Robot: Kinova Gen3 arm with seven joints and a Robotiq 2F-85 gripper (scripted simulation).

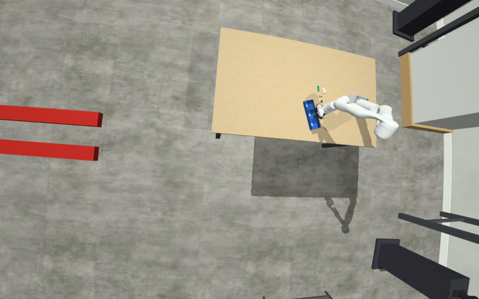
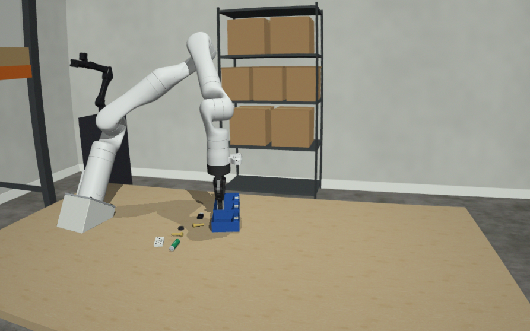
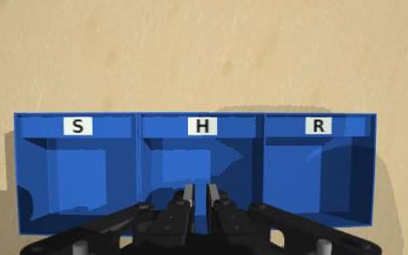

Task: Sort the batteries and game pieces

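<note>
Nearest in the exterior view, a green cylindrical battery with a pale end (image 1: 318, 88) (image 2: 174, 244) is seen lying on the pale wooden table (image 1: 263, 85) (image 2: 340, 267) (image 3: 206, 55), near a white, black-dotted rectangular tile (image 1: 323, 90) (image 2: 158, 241). Beyond are scattered two yellow bolt-like pieces, a small black disc (image 2: 181, 228) and a black square piece (image 2: 200, 216). Farther back, the black two-fingered gripper (image 1: 316, 114) (image 2: 220, 206) (image 3: 200, 196) is held at the H section of the blue three-part bin (image 1: 311, 119) (image 2: 225, 226) (image 3: 138, 174), its fingers narrowly parted around nothing. Behind is placed a dark metal shelf rack (image 2: 319, 123).
</note>
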